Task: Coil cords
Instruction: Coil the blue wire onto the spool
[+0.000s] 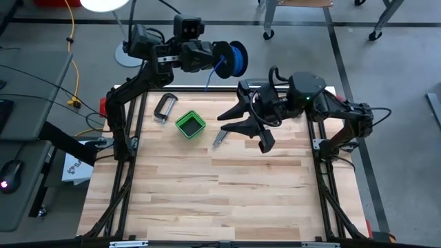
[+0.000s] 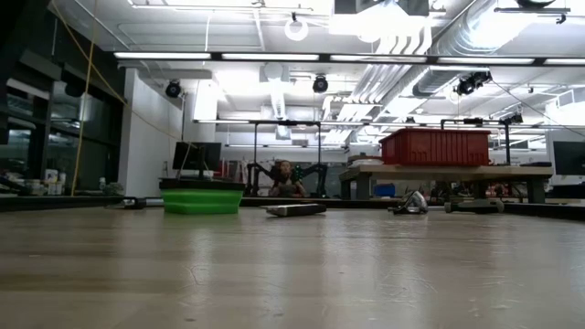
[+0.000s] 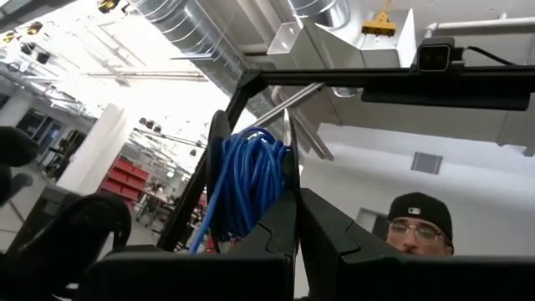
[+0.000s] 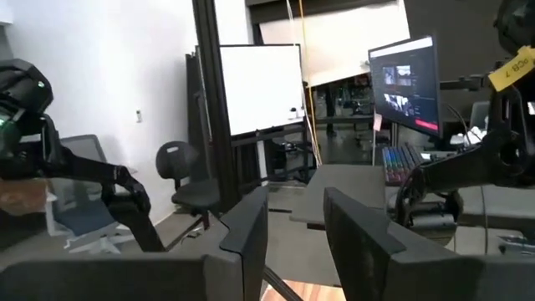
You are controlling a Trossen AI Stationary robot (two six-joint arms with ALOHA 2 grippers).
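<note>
Wooden plank table (image 1: 227,193) on a grey shop floor, with ceiling ducts and strip lights overhead and a red bin (image 2: 437,146) on a far bench in the low view. Left gripper (image 1: 215,58) is raised past the table's far edge, fingers clamped shut on the dark spool (image 1: 233,58) wound with blue wire (image 3: 244,188); one thin strand hangs from the spool toward the table's far edge. Right gripper (image 1: 242,127) hovers over the far middle of the table, fingers parted, nothing between them. Green box (image 1: 190,125) sits on the table near the left arm, a metal clamp (image 1: 165,107) just beside it and a small grey tool (image 1: 220,137) on its other side. A yellow tag (image 4: 512,67) shows in the right wrist view, writing too small to read. A person in a dark cap (image 3: 420,219) shows in the left wrist view.
</note>
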